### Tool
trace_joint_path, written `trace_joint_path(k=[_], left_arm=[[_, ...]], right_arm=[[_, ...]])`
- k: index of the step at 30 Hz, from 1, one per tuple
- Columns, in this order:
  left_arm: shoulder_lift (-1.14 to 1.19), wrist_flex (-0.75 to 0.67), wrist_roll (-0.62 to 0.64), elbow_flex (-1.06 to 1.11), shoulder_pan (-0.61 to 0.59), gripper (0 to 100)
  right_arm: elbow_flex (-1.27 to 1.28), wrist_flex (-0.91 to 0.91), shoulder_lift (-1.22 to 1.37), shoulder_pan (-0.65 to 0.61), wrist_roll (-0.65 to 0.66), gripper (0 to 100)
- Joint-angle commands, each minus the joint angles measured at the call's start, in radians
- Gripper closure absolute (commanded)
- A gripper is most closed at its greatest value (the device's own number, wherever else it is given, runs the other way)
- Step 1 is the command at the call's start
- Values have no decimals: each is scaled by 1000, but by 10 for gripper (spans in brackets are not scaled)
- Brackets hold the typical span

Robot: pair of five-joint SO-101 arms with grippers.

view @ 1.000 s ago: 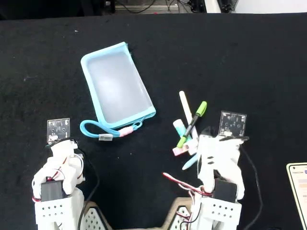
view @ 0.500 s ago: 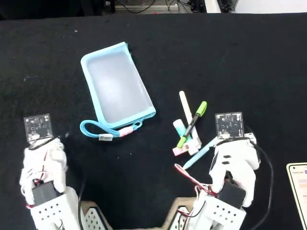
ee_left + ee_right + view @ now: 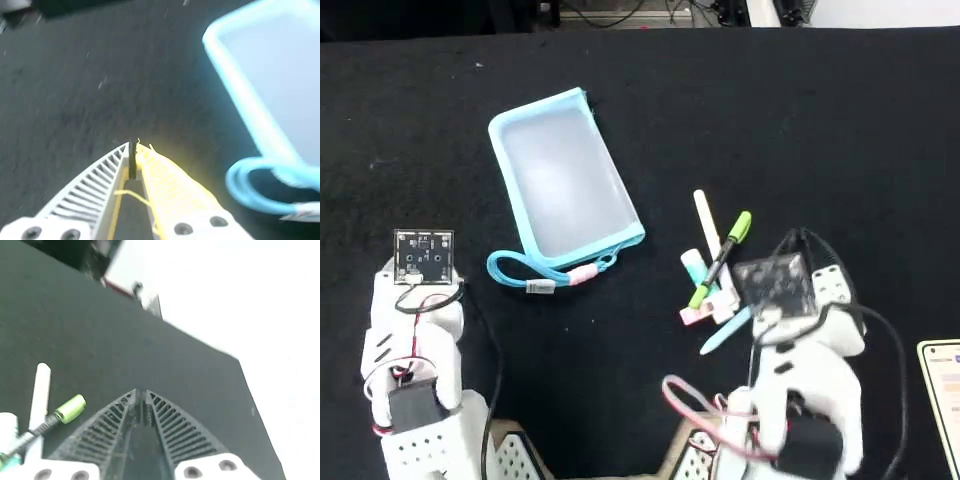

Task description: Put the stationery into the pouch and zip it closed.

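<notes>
The table (image 3: 820, 120) wears a black cover, matt and faintly speckled, cloth-like with a fine grain. At ten o'clock on it, the pouch (image 3: 565, 180) has a frosted, see-through plastic face with a soft sheen, edged in smooth light-blue trim. Its strap (image 3: 510, 270) looks like a smooth plastic cord. Toward three o'clock of the middle, the white pen (image 3: 706, 215), the green-capped pen (image 3: 740, 228) and the blue pen (image 3: 720, 338) are smooth plastic, slightly glossy. The left gripper (image 3: 134, 150) and right gripper (image 3: 141, 397) are hard matt plastic with ribbed, lattice-like fingers. At the four o'clock edge, a phone has a smooth, lit glass screen.
</notes>
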Motion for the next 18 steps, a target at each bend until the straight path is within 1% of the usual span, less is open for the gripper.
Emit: trace_joint_path(k=[1, 4, 8, 11, 13, 15, 18], left_arm=[[-8, 15, 66, -113, 77, 970], [9, 6, 114, -61, 101, 970], [52, -31, 147, 7, 102, 970], [77, -44, 153, 33, 105, 970], [81, -44, 193, 41, 104, 970], [81, -44, 227, 47, 102, 970], [81, -44, 229, 50, 101, 970]], right_arm=[[-145, 80, -84, -103, -37, 986], [-194, 126, -58, -207, -83, 986], [-259, 147, 108, -324, -100, 986], [-329, 144, 303, -411, -204, 986], [-366, 144, 447, -512, -265, 982], [-380, 133, 595, -628, -311, 948], [-358, 44, 786, -770, -391, 868]])
